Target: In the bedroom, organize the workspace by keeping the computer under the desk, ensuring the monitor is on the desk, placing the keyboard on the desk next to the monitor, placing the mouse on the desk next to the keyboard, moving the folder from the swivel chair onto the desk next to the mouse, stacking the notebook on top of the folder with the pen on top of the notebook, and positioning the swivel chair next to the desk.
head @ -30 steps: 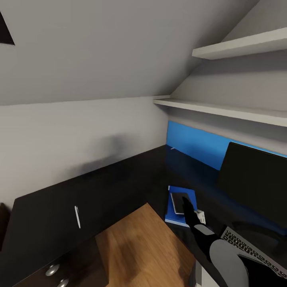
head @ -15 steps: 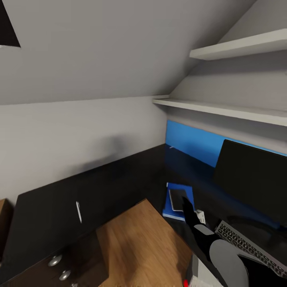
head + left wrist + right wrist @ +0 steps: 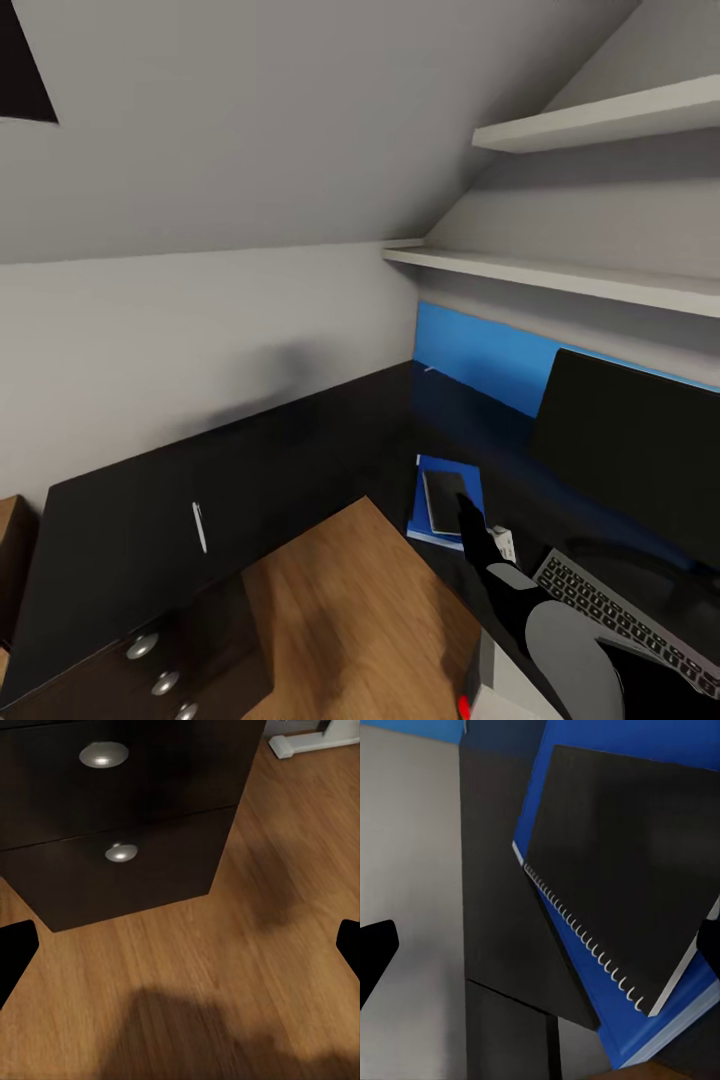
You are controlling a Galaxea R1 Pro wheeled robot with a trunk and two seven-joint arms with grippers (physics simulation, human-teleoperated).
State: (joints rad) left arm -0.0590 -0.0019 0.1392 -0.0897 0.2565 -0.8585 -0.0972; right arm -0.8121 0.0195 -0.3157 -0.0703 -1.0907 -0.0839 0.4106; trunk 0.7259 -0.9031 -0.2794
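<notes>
Hovering over the small dark grey spiral-bound notebook [image 3: 444, 496], the right gripper [image 3: 466, 508] has its black fingers spread apart, empty.
That notebook lies on the flat bright blue folder [image 3: 428, 520] on the glossy black L-shaped desk [image 3: 300, 450]; the thin whitish pen [image 3: 199, 526] rests well apart, on the other wing. Left gripper [image 3: 180, 945]: fingers parted above wooden floor [image 3: 225, 967].
</notes>
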